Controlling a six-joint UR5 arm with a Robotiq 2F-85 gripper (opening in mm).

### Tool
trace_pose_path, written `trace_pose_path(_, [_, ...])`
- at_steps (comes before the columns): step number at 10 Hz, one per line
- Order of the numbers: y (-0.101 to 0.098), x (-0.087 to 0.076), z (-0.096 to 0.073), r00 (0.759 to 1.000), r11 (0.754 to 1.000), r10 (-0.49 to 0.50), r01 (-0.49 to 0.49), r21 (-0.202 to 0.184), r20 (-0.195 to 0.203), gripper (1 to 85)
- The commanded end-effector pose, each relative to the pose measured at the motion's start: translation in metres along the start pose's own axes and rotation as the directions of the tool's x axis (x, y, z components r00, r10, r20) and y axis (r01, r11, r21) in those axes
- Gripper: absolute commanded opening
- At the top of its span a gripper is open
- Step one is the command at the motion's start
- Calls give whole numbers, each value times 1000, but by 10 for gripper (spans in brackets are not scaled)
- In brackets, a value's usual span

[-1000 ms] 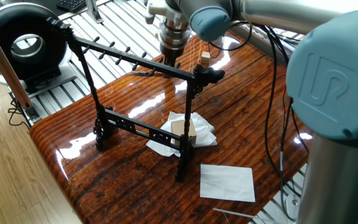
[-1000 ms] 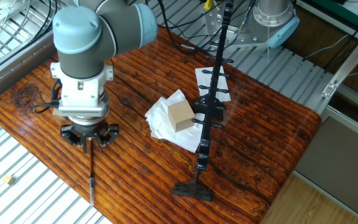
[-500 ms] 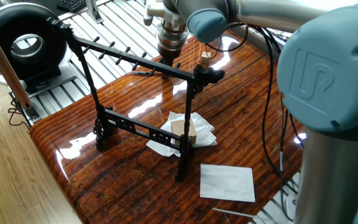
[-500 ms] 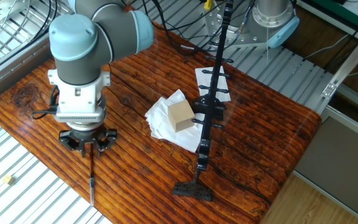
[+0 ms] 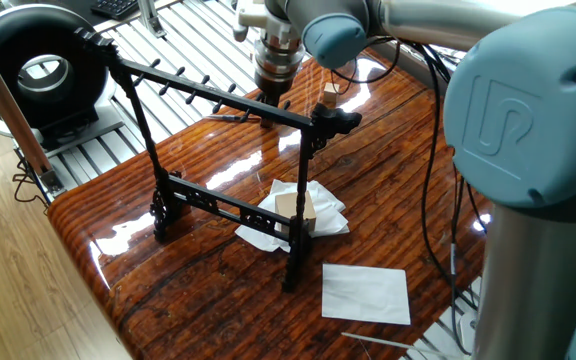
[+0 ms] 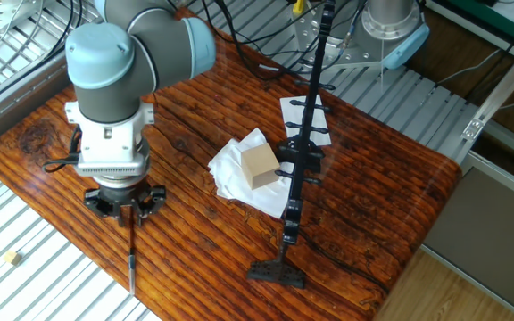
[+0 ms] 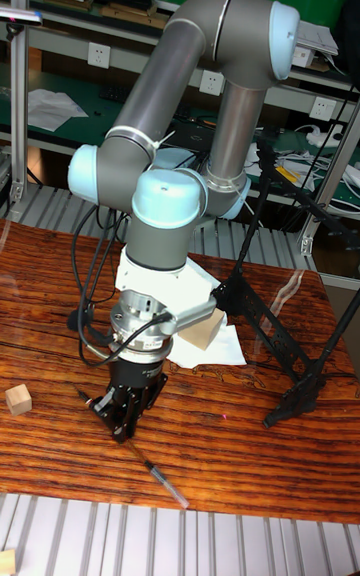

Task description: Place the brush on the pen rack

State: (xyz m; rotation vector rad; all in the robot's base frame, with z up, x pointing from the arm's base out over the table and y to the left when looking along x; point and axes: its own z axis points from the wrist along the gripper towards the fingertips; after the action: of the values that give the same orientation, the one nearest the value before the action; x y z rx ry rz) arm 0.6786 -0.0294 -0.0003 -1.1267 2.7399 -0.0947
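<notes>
The brush [image 6: 132,254] is a thin dark stick lying flat on the wooden table [image 6: 194,250], near its edge. It also shows in the tall fixed view as the brush [image 7: 160,476], running out from under the tool. My gripper [image 6: 128,205] points straight down, low over the brush's middle, with its fingers spread to either side. It appears open and nothing is lifted. The pen rack [image 5: 218,100] is a black frame with a peg-lined top bar, standing upright mid-table with nothing on its pegs. The arm is on the far side of the pen rack [image 6: 306,134].
A crumpled white cloth [image 6: 235,169] with a wooden block [image 6: 259,165] on it lies by the rack's foot. A white paper sheet [image 5: 366,292] and a small wooden cube [image 7: 18,398] are on the table. Slatted metal surrounds the table.
The gripper has shifted slightly sideways and a little lower over the brush. The brush has not moved.
</notes>
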Motion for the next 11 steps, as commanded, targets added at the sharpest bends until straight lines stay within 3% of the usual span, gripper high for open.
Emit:
trace_pose_path(1, [11,9,-5,998,998,57,-57,-29,-31,13])
trace_pose_path(3, [10,-3,-2,997,997,76,-76,-1,-5,13])
trace_pose_path(4, [8,-8,1,998,998,65,-64,-13,22,13])
trace_pose_path(6, [15,-2,-4,997,996,80,-79,-35,12,13])
trace_pose_path(7, [20,1,-9,996,994,92,-91,-67,15,13])
trace_pose_path(9, [21,11,-20,995,990,100,-99,-97,5,13])
trace_pose_path(11, [25,21,-26,993,990,111,-114,-81,-44,13])
